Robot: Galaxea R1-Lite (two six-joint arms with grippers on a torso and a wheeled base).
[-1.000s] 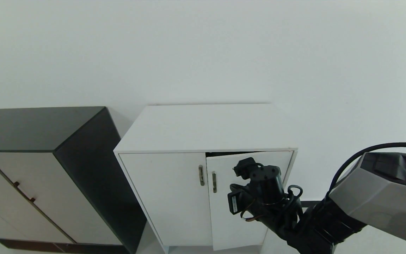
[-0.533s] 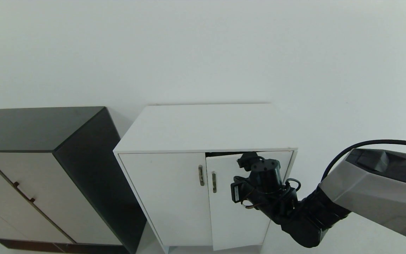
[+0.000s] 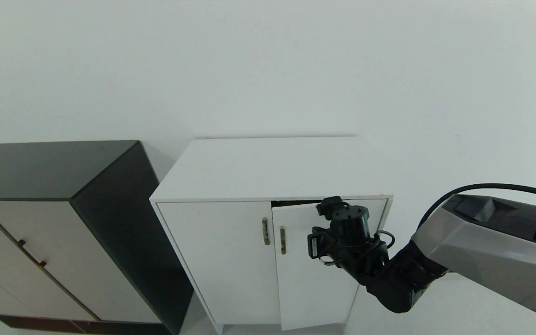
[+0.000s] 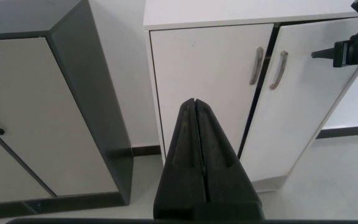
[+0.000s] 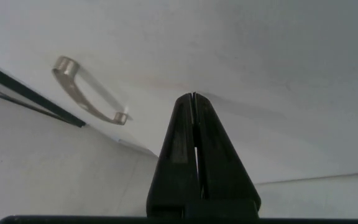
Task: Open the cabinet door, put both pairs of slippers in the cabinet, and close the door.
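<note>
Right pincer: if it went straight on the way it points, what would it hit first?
Probably the white face of the right cabinet door, beside its handle; the right pincer looks close, though depth is unclear.

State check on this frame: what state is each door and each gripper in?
Left cabinet door: shut.
Right cabinet door: ajar, with a gap along its top edge.
Dark cabinet's doors: shut.
Left gripper: shut, empty.
Right gripper: shut, empty, in front of the ajar door.
</note>
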